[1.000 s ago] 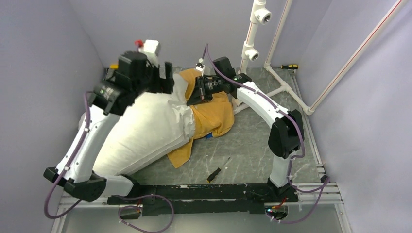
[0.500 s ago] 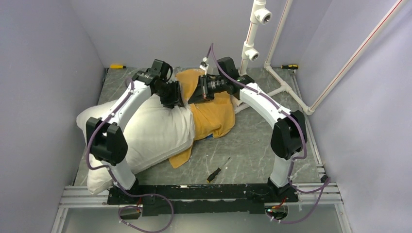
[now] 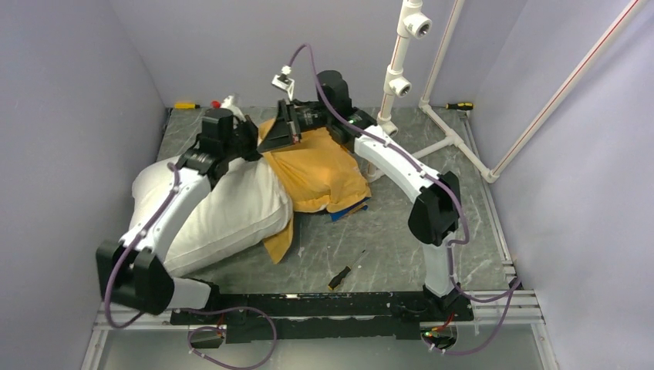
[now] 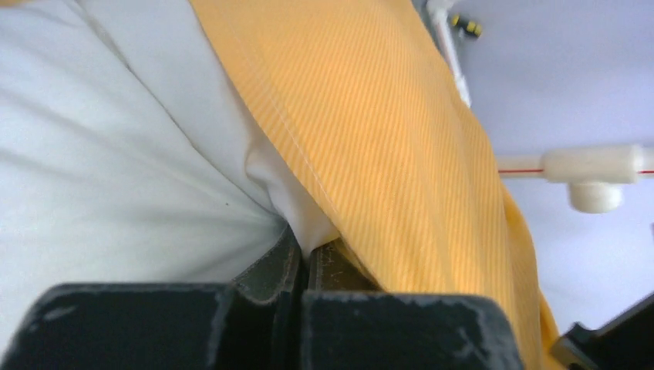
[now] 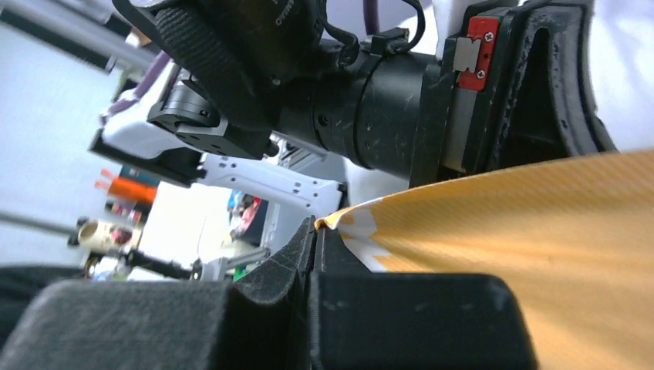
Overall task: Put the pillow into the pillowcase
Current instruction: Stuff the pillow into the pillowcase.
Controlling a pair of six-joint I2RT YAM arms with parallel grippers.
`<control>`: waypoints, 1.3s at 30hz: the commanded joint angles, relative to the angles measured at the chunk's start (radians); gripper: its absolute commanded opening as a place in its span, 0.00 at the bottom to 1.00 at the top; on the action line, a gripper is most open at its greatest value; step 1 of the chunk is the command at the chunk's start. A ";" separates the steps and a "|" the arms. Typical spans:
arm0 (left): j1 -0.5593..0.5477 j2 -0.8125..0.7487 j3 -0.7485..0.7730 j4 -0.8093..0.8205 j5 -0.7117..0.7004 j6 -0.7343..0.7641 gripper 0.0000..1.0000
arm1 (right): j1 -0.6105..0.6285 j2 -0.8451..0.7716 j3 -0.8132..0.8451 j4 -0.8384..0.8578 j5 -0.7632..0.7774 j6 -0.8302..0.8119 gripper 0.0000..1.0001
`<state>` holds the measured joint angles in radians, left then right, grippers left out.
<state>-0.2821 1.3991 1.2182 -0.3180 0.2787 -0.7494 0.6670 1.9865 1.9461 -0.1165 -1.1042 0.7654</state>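
Two robot arms work at the far end of a grey table [image 3: 401, 231], where the white pillow [image 3: 224, 208] lies across the left half with its far right end tucked under the pillowcase [image 3: 320, 169], whose orange-yellow side faces up and which shows a sliver of blue at its near edge. The left gripper [image 3: 248, 141] sits at the seam where the two meet; its wrist view shows the jaws drawn nearly together on a fold of the white pillow [image 4: 116, 154], with the striped orange pillowcase [image 4: 370, 116] draped over the right-hand finger [image 4: 339, 266]. The right gripper [image 3: 279, 137] holds the rim of the pillowcase [image 5: 540, 231] raised above the pillow's end, its jaws pressed together on the hem. Half a second earlier the right gripper was further right and lower; it has since swung left and lifted the rim with it. The left arm's elbow has dropped toward the near left corner, and the pillow's near end no longer reaches the arm bases. A small black tool [image 3: 339, 275] lies on the table near the bases.
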 commanded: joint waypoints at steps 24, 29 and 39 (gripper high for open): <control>0.000 -0.355 -0.151 0.046 -0.503 0.204 0.00 | 0.003 0.010 0.162 -0.508 0.326 -0.348 0.48; 0.000 -0.406 -0.372 0.120 -0.494 0.084 0.00 | 0.003 0.008 0.264 -0.631 0.489 -0.426 0.63; 0.000 -0.508 -0.496 0.124 -0.499 0.019 0.00 | 0.143 0.147 0.488 -0.774 0.831 -0.648 0.74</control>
<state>-0.3042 0.9115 0.7567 -0.1005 -0.1318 -0.7055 0.7124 2.0972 2.3867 -0.8204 -0.4728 0.2710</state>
